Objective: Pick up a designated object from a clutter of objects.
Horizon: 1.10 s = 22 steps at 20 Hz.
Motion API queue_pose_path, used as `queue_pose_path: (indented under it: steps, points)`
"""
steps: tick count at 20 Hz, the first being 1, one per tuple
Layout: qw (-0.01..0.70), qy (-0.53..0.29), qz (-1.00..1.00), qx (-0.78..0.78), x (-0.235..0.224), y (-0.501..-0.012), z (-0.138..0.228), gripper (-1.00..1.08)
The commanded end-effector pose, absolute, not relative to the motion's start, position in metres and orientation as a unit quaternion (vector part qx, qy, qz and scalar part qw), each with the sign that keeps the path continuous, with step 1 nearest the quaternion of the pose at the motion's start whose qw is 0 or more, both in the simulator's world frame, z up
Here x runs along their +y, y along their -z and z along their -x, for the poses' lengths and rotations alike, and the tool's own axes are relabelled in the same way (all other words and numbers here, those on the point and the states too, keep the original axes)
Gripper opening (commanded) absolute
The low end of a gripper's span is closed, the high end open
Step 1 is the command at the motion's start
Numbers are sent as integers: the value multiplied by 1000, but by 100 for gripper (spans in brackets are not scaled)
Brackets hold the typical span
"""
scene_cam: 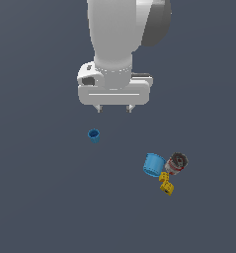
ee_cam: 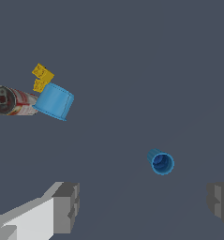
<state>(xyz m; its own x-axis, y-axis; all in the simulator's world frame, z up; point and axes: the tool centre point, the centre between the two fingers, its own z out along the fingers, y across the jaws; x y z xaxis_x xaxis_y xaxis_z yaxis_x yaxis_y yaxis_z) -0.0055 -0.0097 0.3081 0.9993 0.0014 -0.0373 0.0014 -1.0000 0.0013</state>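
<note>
The red-and-white can (scene_cam: 177,163) stands upright at the exterior view's lower right, its dark metal end facing the camera; the wrist view shows the can (ee_cam: 12,101) too. It touches a light-blue cup (scene_cam: 153,164) (ee_cam: 54,101) lying tipped over beside it. Yellow perforated blocks (scene_cam: 166,184) (ee_cam: 41,77) rest against the cup and can. A tiny darker blue cup (scene_cam: 94,135) (ee_cam: 160,162) stands apart from that cluster. My gripper (scene_cam: 114,107) (ee_cam: 141,206) hangs open above the floor, well away from the can, nothing between its fingers.
The floor is a plain dark grey surface. The arm's white body (scene_cam: 119,34) fills the upper middle of the exterior view.
</note>
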Motion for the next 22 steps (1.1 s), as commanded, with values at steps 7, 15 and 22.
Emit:
queue_pose_path:
  steps: [7, 15, 22]
  points:
    - [-8, 11, -1000, -4, -11, -314, 4, 100]
    - [-11, 8, -1000, -6, -11, -317, 4, 100]
    - [-8, 8, -1000, -9, 11, -303, -12, 100]
